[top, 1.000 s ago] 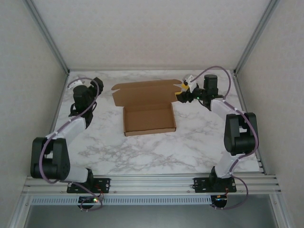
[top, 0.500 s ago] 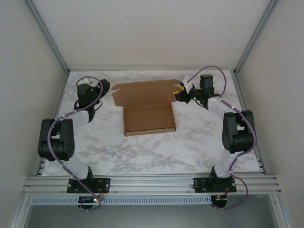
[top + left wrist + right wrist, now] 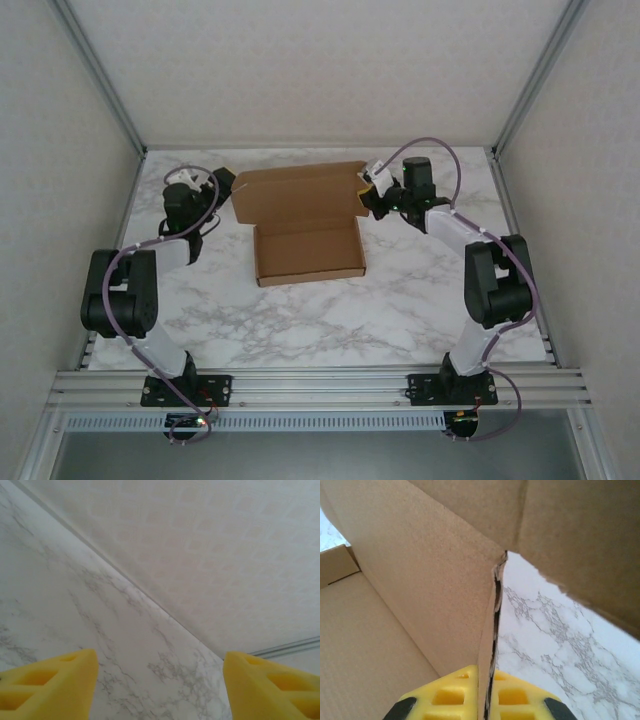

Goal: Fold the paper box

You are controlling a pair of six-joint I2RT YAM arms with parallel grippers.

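Now, furthest left, the left gripper point(image 3: 222, 183) sat just beside the far-left corner of the paper box point(image 3: 305, 228), next to the left end of its lid point(image 3: 298, 192). From above I could not tell whether it touched the cardboard. Its own camera showed the two yellow fingers point(image 3: 47, 685) spread wide with nothing between them — just the marble table point(image 3: 75, 610) and a pale wall point(image 3: 225, 555) behind it.

The box itself lay on the table between the two grippers. Its shallow tray point(image 3: 308, 252) had its walls standing and faced up. The lid was open on the tray's far side, the plain brown inner face showing.

At the box's far-right corner the right gripper point(image 3: 368, 196) was against the right end of the lid. Its wrist camera looked along a thin cardboard flap point(image 3: 450, 610) seen edge-on. The two yellow pads point(image 3: 520, 697) were pressed together on that edge, one on each side, pinching it. Left of the flap ran a broad brown panel of the box. Another brown panel hung across the upper right of that view, and bare marble showed below it, right of the flap.
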